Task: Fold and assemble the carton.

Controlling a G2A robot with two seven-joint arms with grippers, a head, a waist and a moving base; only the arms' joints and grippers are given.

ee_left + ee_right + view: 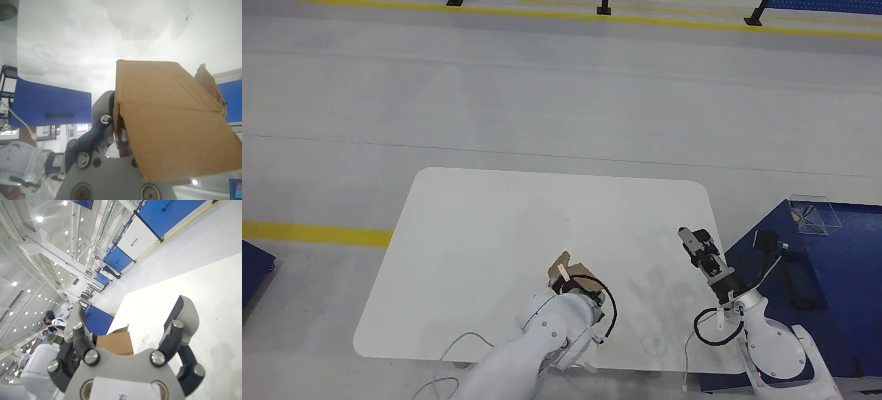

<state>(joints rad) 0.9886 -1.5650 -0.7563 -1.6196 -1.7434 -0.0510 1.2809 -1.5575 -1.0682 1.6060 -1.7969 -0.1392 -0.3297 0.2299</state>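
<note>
Visibly, left gripper (115, 121) clamps creased cardboard carton (166, 117), right gripper (130, 308) with ribbed pads (171, 315) spread

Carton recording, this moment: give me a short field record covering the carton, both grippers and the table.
object: brown cardboard carton, partly folded, one flap standing open
position: over the near part of the white rounded-corner table
left gripper: shut on the carton's edge
right gripper: open, holding nothing, apart from the carton
</note>
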